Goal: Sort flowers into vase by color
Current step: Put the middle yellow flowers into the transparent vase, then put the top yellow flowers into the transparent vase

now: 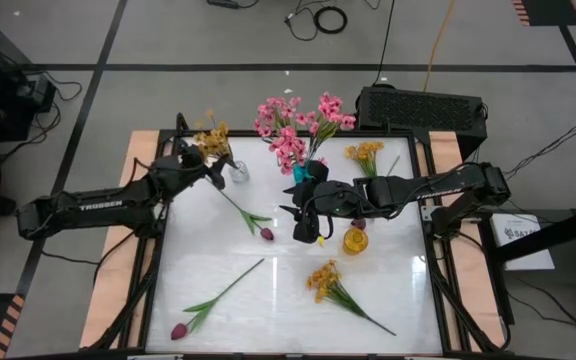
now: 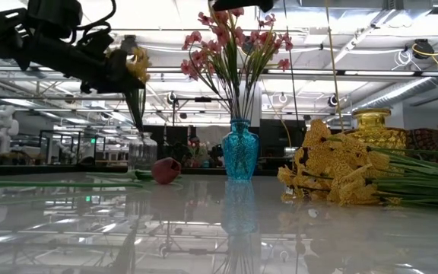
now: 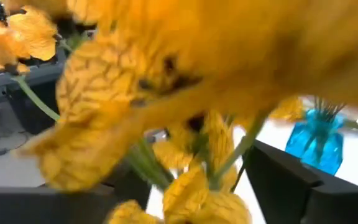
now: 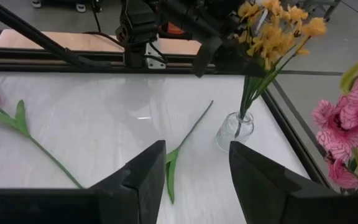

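Left gripper [image 1: 211,152] is letting go of a yellow spray [image 1: 212,137] with its stems down in the clear vase [image 1: 238,171] at the table's back left. Right gripper [image 1: 306,222] hovers mid-table, fingers spread and holding nothing, next to the blue vase [image 1: 301,172] of pink flowers [image 1: 293,126].

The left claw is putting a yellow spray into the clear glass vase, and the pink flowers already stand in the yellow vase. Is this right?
Not quite. The pink flowers stand in the blue vase, not the yellow one, as the low view shows. The rest holds: the left claw is putting a yellow spray into the clear glass vase.
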### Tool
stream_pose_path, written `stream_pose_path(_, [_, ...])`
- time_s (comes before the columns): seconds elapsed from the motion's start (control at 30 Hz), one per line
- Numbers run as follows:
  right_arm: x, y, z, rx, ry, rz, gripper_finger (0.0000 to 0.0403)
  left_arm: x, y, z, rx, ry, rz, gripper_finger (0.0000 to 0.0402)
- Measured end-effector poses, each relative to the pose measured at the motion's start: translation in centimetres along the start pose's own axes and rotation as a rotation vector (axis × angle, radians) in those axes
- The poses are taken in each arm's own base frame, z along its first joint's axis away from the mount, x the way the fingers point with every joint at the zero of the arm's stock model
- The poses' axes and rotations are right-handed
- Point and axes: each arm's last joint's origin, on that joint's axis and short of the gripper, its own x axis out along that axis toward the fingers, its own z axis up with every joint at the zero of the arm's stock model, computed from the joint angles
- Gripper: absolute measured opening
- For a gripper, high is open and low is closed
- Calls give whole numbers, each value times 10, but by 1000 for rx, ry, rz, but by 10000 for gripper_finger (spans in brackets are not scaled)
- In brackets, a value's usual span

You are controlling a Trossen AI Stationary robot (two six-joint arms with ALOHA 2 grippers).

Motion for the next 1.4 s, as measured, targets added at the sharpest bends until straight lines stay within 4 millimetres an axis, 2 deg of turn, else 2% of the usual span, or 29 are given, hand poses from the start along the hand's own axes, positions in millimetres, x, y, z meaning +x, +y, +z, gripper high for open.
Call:
stream_pose_path(0.1, [0,0,-2,0,19,0,169,-3,2,-2,11,29,23,273])
stream_pose_path(0.2, [0,0,-4,5,41,-2,169,-9,4,-2,18,50,24,285])
stream_pose_path(0.63, [-2,6,-5,28,44,11,169,-49,18,3,-4,35,14,288])
stream_pose_path(0.87, [-3,7,-6,26,54,15,169,-66,22,7,-55,46,-52,288])
stream_pose_path(1.1, [-3,7,-10,11,89,11,169,-82,23,28,-207,-14,-199,288])
stream_pose_path(1.23, [-3,7,-10,9,93,10,169,-86,21,33,-261,-16,-304,288])
stream_pose_path(1.4, [-4,6,-12,1,113,8,169,-87,20,33,-271,-9,-343,288])
